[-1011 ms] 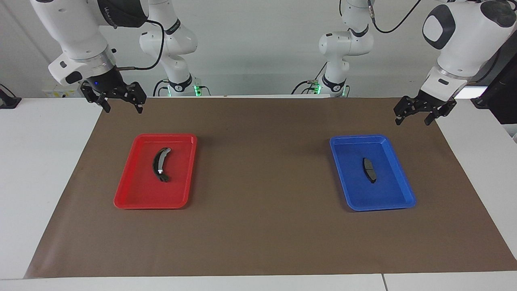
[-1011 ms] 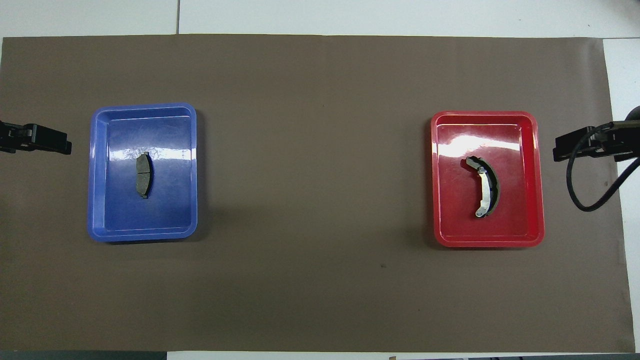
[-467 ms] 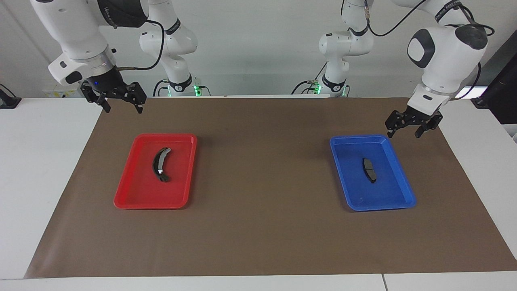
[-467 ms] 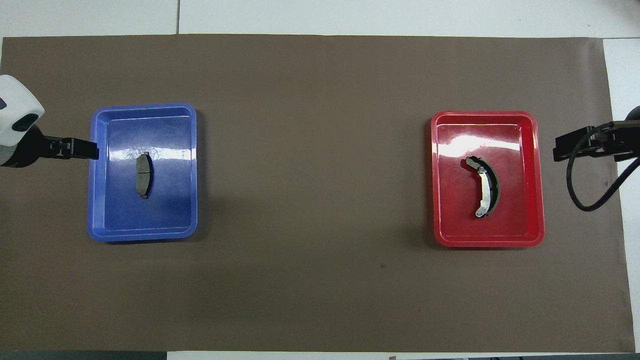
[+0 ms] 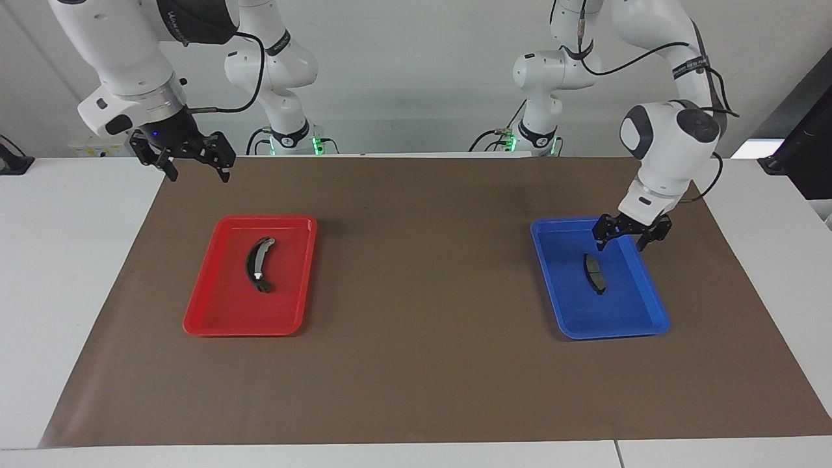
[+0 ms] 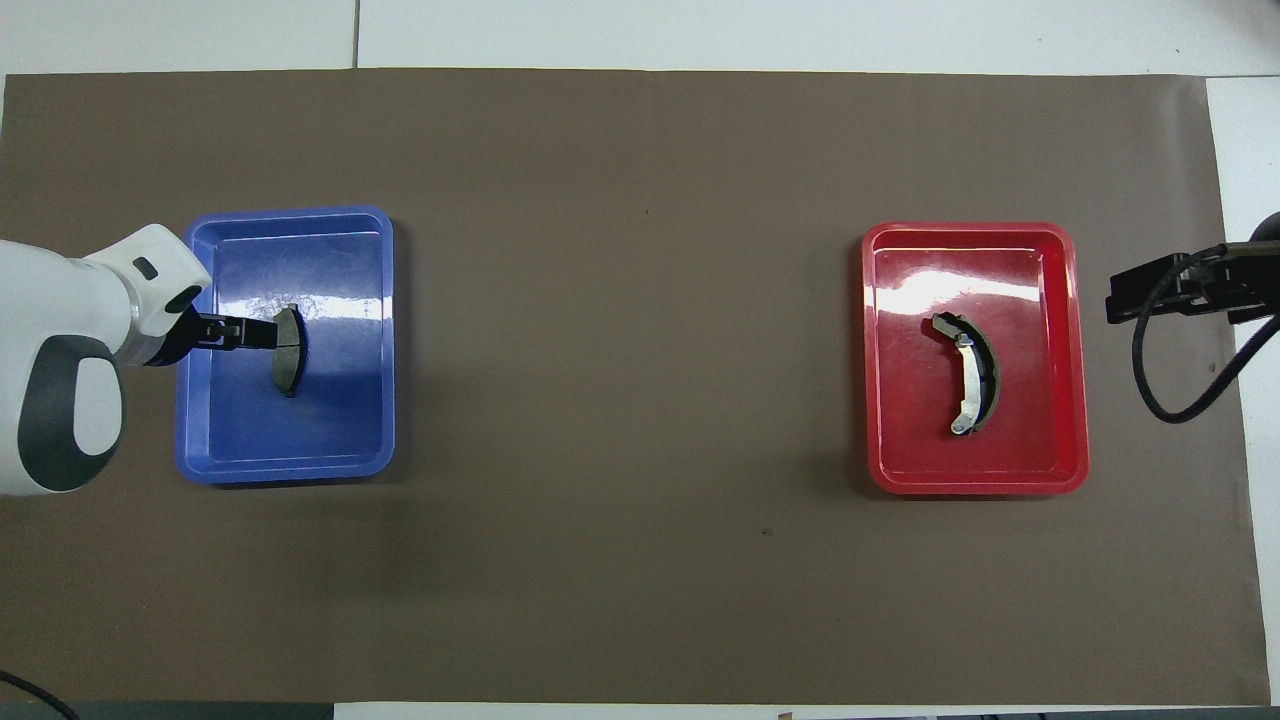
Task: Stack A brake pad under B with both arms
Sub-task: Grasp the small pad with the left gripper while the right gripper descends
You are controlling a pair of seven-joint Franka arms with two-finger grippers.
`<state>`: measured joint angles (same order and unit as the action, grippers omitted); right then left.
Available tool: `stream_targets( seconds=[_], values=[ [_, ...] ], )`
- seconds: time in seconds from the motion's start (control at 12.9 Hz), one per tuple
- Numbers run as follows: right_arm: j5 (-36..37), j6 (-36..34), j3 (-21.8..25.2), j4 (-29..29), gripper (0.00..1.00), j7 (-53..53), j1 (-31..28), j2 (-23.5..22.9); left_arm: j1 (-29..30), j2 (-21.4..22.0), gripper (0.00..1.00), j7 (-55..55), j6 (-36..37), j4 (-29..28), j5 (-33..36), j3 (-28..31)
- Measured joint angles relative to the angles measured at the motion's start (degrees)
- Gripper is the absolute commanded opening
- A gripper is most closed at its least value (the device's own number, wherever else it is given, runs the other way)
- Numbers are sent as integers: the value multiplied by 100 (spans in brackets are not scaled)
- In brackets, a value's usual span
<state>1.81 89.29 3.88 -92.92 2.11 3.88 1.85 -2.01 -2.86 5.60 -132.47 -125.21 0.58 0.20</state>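
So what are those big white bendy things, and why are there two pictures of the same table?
They are two robot arms, each ending in a two-finger gripper. One picture is taken from across the table, facing the robots; the other looks down from above them.

On the brown mat sit two trays. The blue tray holds a short, flat, dark grey brake pad. The red tray holds a longer curved brake piece with silvery ends.

The left gripper hangs open over the blue tray, just above the pad, holding nothing. The right gripper waits, open and empty, over the mat's edge.
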Motion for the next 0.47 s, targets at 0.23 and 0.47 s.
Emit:
stream_targets(
  seconds=[0.23, 0.47],
  values=[
    [-30, 1186, -1, -906, 100, -6, 17, 181, -1, -339, 97, 0, -780, -357, 0, -16],
    [-33, 2071, -1, -2020, 100, -286, 18, 262, -9, -590, 84, -1, -1066, -458, 0, -29]
  ],
)
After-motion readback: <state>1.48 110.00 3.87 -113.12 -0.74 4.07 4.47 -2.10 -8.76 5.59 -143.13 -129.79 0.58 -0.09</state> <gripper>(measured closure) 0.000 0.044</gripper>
